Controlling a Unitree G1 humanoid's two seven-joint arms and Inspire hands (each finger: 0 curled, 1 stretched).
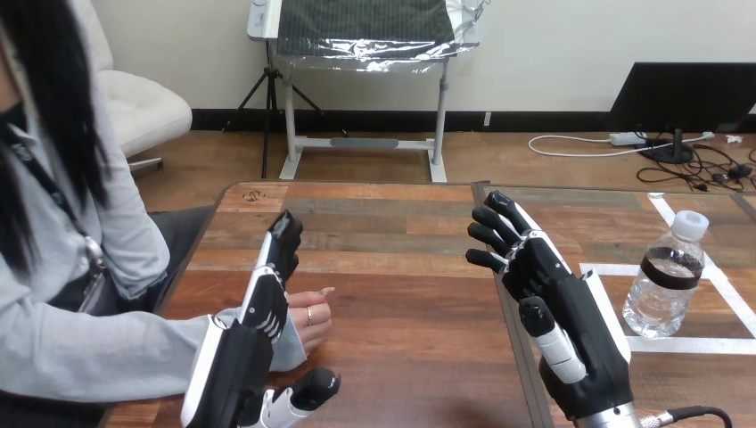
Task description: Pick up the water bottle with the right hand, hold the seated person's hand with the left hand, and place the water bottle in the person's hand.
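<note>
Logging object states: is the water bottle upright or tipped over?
Upright. The water bottle stands on the table with its white cap on top, apart from the open right hand.

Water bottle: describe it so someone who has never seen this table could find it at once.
On the right side of the wooden table, white tape marks out a square. The water bottle stands upright inside it, right of the robot's right hand: clear plastic, white cap, dark band.
</note>
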